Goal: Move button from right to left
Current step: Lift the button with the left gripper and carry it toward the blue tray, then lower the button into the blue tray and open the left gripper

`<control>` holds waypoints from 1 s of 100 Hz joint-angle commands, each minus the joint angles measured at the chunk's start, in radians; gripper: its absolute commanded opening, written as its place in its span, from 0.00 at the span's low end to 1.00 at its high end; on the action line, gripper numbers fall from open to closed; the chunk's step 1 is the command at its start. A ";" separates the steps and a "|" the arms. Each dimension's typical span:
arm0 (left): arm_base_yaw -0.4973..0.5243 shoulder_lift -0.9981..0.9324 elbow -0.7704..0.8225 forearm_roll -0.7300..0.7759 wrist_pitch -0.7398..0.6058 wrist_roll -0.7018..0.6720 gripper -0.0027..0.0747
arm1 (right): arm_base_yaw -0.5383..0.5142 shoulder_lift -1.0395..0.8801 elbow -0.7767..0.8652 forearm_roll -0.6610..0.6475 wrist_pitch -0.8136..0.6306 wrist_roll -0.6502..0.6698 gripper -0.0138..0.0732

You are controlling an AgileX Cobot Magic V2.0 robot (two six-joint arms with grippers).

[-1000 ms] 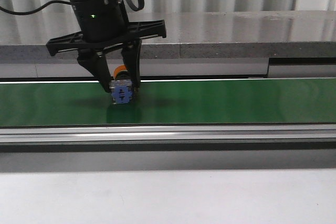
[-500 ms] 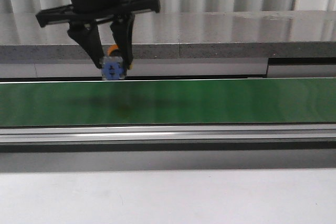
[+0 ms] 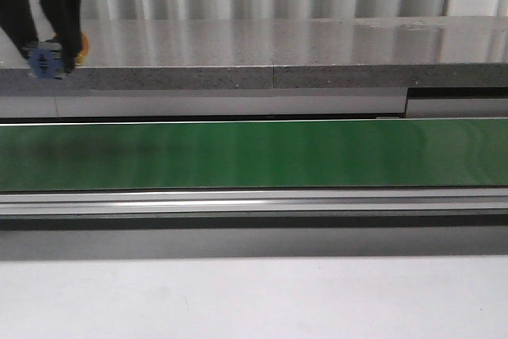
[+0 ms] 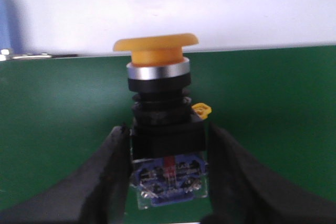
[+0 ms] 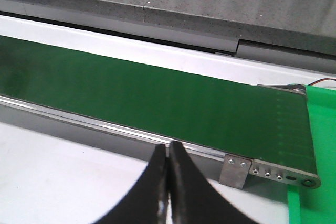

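**No readable text in any view**

No words, brands, numbers or signs can be read anywhere. The button [image 4: 161, 129] shows a plain yellow-orange cap and a blue terminal end with metal screws, but any marking there is too blurred to make out. The green belt [image 3: 317, 152] and its metal end bracket [image 5: 235, 170] carry only screw heads, no lettering. The grey ledge behind the belt [image 3: 317, 53] is unmarked.
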 commanded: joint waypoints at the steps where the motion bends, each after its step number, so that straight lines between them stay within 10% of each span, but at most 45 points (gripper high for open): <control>1: 0.067 -0.061 -0.018 0.003 0.020 0.047 0.01 | -0.001 0.011 -0.024 0.008 -0.071 -0.009 0.08; 100: 0.658 0.018 0.177 0.003 -0.042 0.268 0.01 | -0.001 0.011 -0.024 0.008 -0.071 -0.009 0.08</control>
